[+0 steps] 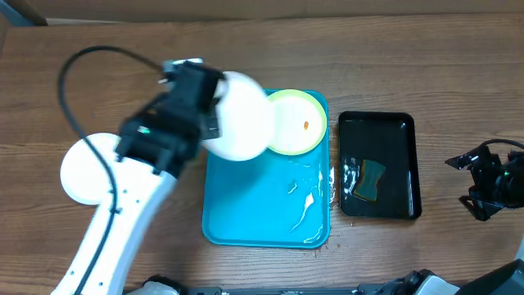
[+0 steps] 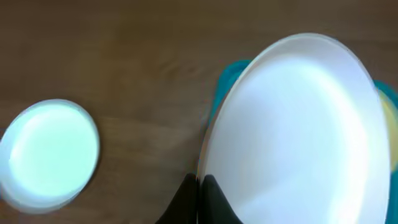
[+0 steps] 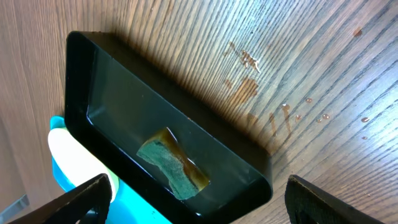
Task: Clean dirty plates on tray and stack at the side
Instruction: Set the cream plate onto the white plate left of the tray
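Note:
My left gripper (image 1: 214, 105) is shut on the rim of a white plate (image 1: 244, 119), holding it tilted in the air over the far left corner of the turquoise tray (image 1: 262, 209). The left wrist view shows the dark fingers (image 2: 211, 200) pinched together on this plate (image 2: 298, 124). A pale yellow-green plate (image 1: 301, 123) with a small red-orange smear lies at the far end of the tray. Another white plate (image 1: 82, 170) rests on the table to the left, also in the left wrist view (image 2: 50, 152). My right gripper (image 1: 463, 180) hovers open, far right, holding nothing.
A black tray (image 1: 378, 123) with a green-and-yellow sponge (image 1: 372, 179) in water stands right of the turquoise tray; the right wrist view looks down on it (image 3: 186, 118). Water streaks lie on the turquoise tray's near right part. A black cable loops at the back left.

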